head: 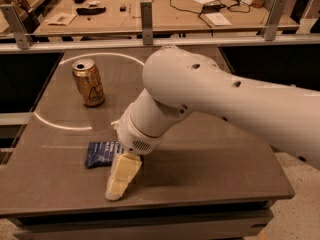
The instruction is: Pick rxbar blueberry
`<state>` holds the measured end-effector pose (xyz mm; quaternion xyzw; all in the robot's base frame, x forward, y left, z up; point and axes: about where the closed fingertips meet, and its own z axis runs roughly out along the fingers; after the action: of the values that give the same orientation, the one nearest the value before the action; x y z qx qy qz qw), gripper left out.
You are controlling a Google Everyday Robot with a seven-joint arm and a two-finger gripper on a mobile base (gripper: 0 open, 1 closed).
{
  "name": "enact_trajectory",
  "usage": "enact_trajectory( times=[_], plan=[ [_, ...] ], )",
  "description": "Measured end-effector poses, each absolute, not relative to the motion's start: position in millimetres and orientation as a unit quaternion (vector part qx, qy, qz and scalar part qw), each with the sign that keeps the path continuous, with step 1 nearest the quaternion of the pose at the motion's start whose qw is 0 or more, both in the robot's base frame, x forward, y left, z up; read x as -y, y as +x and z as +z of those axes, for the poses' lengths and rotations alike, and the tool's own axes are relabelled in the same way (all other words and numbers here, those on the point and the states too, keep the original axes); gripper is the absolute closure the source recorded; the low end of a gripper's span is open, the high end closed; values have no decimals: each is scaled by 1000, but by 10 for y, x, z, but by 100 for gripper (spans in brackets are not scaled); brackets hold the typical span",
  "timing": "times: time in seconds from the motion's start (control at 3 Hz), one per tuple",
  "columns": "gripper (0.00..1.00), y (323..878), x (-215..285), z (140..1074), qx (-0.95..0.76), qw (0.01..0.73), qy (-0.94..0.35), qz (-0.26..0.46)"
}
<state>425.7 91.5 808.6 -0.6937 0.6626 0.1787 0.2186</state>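
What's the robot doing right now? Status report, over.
Gripper down at table, at the bar's end. Rxbar blueberry flat on table, one end hidden behind gripper. Gold can upright, well apart behind; not in the way.
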Motion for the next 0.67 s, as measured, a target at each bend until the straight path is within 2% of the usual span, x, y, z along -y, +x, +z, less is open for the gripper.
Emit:
enact_trajectory(
  times=[0.67],
  plan=[
    [62,4253,-918,8126,-662,216,-694,183]
  ],
)
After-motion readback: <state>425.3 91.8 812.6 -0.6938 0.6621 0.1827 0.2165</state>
